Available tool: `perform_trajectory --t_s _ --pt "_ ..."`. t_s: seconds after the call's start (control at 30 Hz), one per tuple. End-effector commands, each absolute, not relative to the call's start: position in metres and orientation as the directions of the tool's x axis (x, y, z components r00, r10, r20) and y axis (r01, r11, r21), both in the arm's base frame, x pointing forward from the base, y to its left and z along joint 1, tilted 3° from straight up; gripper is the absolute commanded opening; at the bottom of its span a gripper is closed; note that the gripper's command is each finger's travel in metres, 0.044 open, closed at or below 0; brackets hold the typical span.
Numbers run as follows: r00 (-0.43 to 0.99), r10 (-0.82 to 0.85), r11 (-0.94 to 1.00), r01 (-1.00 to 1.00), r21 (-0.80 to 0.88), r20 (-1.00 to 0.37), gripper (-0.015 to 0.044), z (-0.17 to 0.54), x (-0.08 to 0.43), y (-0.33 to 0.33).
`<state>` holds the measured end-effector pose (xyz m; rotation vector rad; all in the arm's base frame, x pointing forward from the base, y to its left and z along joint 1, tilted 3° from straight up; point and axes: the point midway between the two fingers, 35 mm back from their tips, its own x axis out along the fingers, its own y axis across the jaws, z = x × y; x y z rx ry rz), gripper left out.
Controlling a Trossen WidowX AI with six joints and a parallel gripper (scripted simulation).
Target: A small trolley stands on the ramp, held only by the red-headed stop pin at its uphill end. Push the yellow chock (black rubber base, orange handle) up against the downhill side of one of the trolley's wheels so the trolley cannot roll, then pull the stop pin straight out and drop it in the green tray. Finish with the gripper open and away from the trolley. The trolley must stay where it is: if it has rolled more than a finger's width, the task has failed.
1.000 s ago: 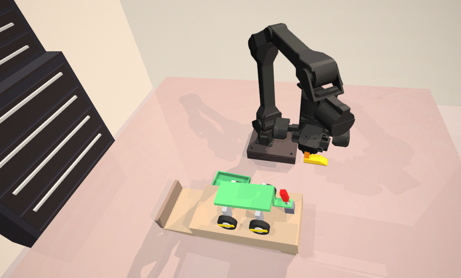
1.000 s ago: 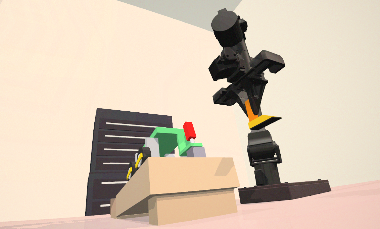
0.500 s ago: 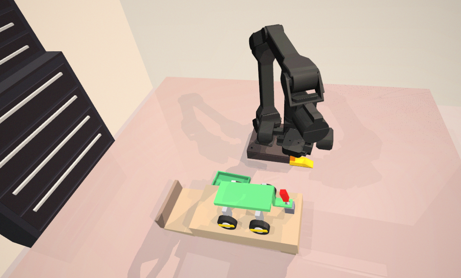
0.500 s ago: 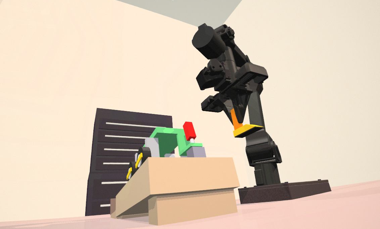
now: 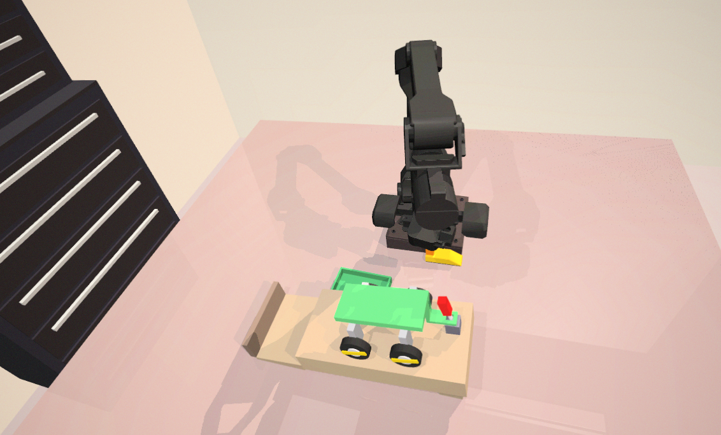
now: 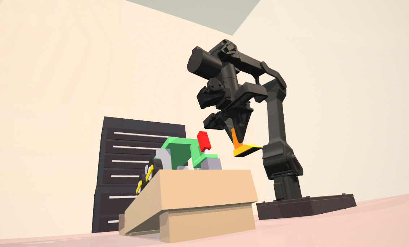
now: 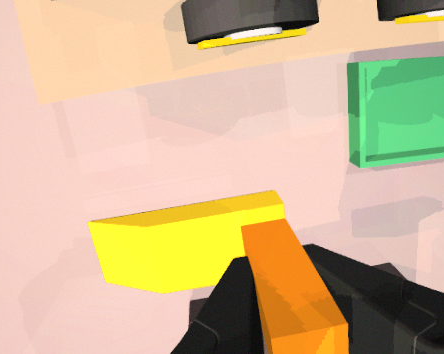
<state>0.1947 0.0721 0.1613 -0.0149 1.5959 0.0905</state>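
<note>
My gripper (image 6: 236, 139) (image 7: 274, 265) is shut on the orange handle of the yellow chock (image 5: 444, 257) (image 6: 245, 150) (image 7: 176, 250). It holds the chock in the air between the ramp and the arm's base, its thin end toward the uphill side. The green trolley (image 5: 381, 306) (image 6: 180, 140) stands on the ramp (image 5: 435, 369) (image 6: 208, 187) (image 7: 61, 55). The red-headed stop pin (image 5: 444, 306) (image 6: 204, 141) stands upright through the tab at the trolley's uphill end, above a grey block. The green tray (image 5: 390, 283) (image 7: 354, 115) lies behind the ramp, partly hidden by the trolley in the top view.
A brown end board (image 5: 268, 318) stands across the ramp's low end. The arm's base (image 5: 404, 242) (image 6: 310, 206) is behind the ramp. A dark drawer cabinet (image 5: 79, 196) (image 6: 135, 171) stands at the left. Two wheels (image 7: 251, 20) (image 7: 411, 9) face the chock in the wrist view.
</note>
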Motion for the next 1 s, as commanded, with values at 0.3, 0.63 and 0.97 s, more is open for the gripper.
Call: perform_trajectory --t_s 0.3,0.63,0.97 --pt "-0.017 0.043 0.997 -0.068 0.044 -0.999 0.0 0.157 0.207 0.03" --pt "-0.017 0.04 0.997 -0.068 0.041 -0.999 0.0 0.155 0.214 -0.002" --pt "-0.016 0.036 0.997 -0.068 0.038 -0.999 0.0 0.152 0.222 -0.038"
